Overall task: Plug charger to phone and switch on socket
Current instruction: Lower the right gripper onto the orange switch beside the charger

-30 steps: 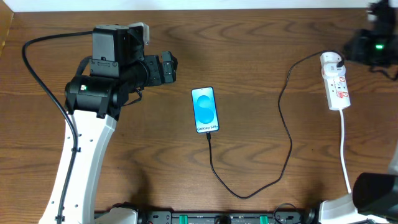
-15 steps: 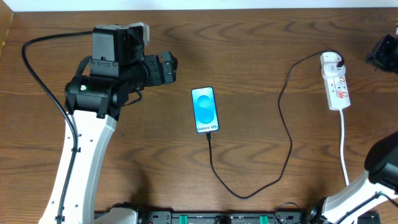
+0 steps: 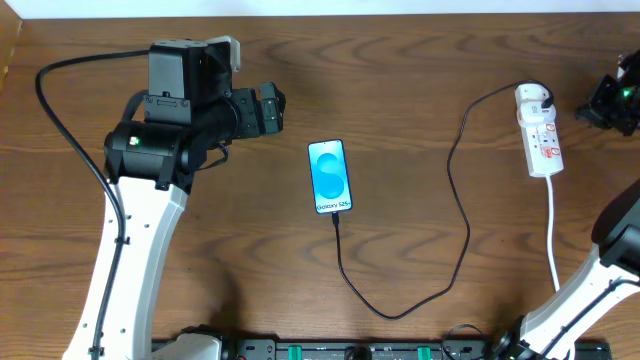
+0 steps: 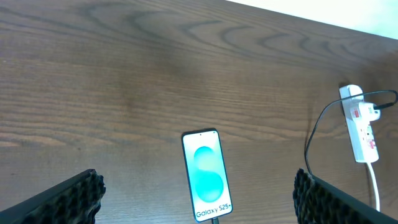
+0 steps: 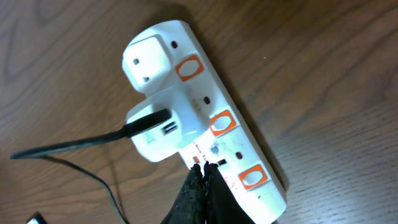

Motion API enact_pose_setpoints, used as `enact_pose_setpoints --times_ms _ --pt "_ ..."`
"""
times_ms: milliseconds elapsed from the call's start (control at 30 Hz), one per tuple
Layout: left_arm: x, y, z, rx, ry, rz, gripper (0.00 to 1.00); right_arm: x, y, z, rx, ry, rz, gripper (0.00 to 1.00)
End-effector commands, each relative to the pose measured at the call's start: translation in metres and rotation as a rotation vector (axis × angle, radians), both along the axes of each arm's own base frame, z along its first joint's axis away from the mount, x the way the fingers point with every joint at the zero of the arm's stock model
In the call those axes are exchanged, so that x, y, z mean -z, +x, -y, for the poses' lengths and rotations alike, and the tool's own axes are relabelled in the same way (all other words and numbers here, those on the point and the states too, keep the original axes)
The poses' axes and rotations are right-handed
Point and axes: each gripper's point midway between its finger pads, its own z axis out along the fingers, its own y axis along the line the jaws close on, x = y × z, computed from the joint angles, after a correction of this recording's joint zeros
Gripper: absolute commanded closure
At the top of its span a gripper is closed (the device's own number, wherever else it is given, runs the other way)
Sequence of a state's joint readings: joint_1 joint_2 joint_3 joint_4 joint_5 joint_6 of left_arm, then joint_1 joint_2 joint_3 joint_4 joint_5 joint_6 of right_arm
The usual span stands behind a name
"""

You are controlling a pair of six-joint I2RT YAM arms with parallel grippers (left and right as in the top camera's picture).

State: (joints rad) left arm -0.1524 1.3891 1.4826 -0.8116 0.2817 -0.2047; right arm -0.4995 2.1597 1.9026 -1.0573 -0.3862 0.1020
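Observation:
The phone (image 3: 330, 177) lies screen up mid-table, blue screen lit, with the charger plug tip in its near end. The thin black charger cable (image 3: 462, 215) loops right to the white adapter (image 3: 537, 97), which sits in the white socket strip (image 3: 543, 140). My left gripper (image 3: 270, 110) is open and empty, up and left of the phone (image 4: 206, 175). My right gripper (image 5: 203, 168) is shut and empty. Its tips point at the strip (image 5: 261, 186) between the orange switches, just below the adapter (image 5: 161, 127). I cannot tell whether they touch it.
The strip's white cord (image 3: 553, 235) runs toward the table's near edge on the right. The left arm's thick black cable (image 3: 60, 110) curves along the left side. The socket strip also shows at the right of the left wrist view (image 4: 360, 127).
My right arm has shifted at the far right edge, from up by the socket's top end to beside the strip. The left arm, phone and cable have not moved.

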Motion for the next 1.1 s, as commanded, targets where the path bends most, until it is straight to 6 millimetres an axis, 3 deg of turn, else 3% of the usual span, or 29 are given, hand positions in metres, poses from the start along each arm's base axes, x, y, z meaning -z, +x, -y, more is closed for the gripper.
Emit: enact_pose_setpoints --times_ms 0,1067 --pt "-0.005 -0.001 -0.002 0.001 0.014 0.016 0.02 0.003 0.004 0.007 -0.001 0.007 0.017 0.99" --pt "-0.005 -0.001 -0.002 0.001 0.014 0.017 0.02 0.077 0.004 -0.007 -0.059 0.048 0.048 0.99"
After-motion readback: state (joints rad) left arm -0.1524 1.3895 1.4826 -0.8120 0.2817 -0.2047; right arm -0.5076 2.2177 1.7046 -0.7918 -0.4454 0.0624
